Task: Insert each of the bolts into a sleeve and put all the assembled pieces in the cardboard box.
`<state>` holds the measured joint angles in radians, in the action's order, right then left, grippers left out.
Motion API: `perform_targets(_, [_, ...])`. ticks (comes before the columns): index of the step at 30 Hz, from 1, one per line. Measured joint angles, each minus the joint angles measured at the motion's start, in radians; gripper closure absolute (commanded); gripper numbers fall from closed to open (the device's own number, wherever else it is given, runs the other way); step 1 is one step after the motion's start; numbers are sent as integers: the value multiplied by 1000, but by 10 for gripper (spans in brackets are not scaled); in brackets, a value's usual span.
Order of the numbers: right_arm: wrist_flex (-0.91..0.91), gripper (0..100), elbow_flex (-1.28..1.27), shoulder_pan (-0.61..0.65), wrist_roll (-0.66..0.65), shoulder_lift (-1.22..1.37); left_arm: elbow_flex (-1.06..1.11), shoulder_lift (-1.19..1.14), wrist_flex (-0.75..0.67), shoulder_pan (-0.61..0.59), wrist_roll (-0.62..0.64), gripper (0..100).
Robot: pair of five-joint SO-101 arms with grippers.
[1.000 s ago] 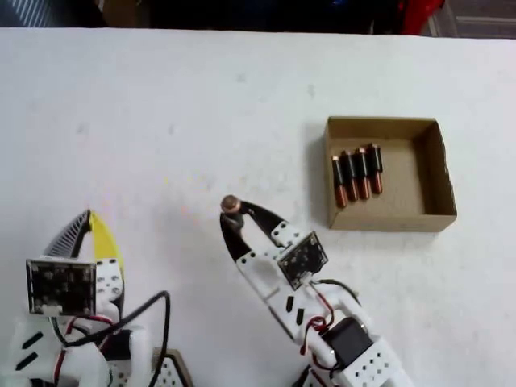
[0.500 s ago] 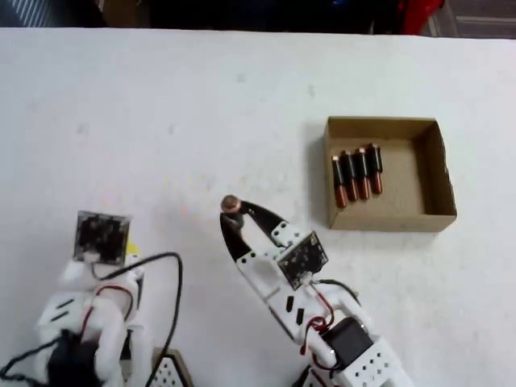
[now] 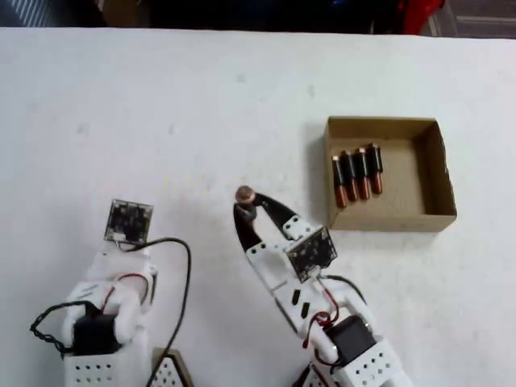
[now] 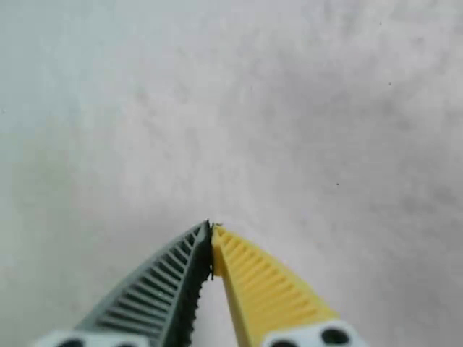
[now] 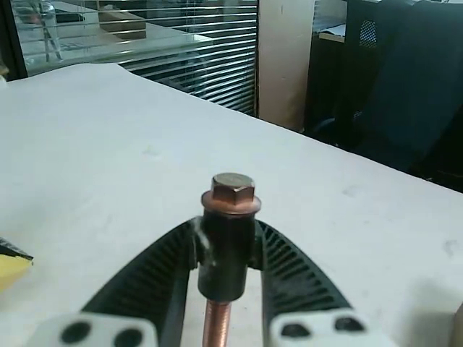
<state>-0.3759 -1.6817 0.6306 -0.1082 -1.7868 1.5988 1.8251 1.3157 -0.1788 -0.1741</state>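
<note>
Our right gripper clamps the upright sleeved bolt, left gripper pinched empty; next we likely carry it toward three o'clock into the cardboard box.

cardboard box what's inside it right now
Four black-sleeved copper bolts lie side by side on the floor of the cardboard box, toward one side wall. The rest of the floor is bare. The patch under them is covered.

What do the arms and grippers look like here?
Both arms are white with black motors, red and black wires, and a dark square camera board at the wrist. The left arm carries a looping black cable. The left gripper has one grey and one yellow ribbed finger; the right gripper has two black ribbed fingers.
</note>
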Motion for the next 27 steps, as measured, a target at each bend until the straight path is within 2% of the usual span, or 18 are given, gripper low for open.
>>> perform_targets(11, [0,981,0,0,0,0,95,-2,0,35,6,977])
perform_targets(21, [-6,981,0,0,0,0,97,-8,-6,48,101,977])
perform_targets(27, [-40,982,0,-60,0,0,97,-8,-6,81,103,977])
